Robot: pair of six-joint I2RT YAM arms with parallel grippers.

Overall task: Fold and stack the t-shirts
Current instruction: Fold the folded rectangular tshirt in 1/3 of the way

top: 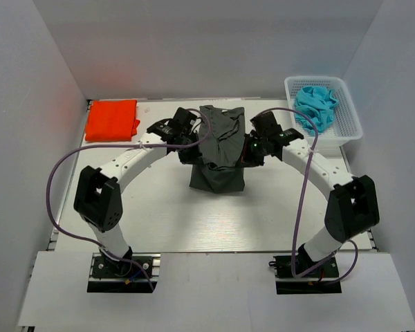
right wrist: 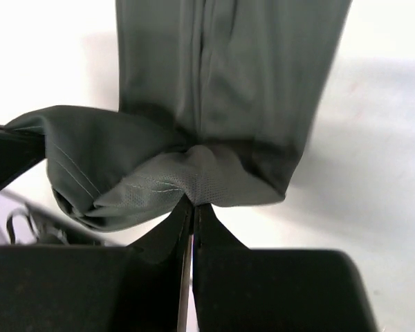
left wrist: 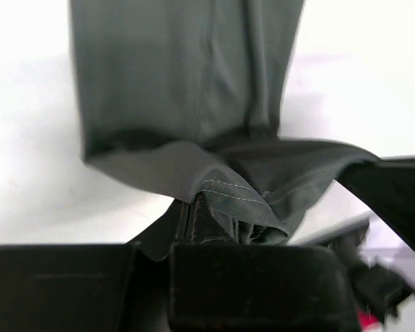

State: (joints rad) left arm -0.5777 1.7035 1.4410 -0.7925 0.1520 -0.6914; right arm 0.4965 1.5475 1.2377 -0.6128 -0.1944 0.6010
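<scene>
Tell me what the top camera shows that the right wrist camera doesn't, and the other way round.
Only the top view shows the folded orange-red t-shirt at the far left and the white basket with blue cloth in it at the far right. Only the right wrist view shows, close up, the stitched hem pinched in the shut right pincer. Both show the grey t-shirt, gripped by that pincer.

The left gripper [left wrist: 192, 220] pinches the stitched hem of the charcoal-grey t-shirt [left wrist: 187, 69], stretched above the white table [left wrist: 28, 138]
</scene>
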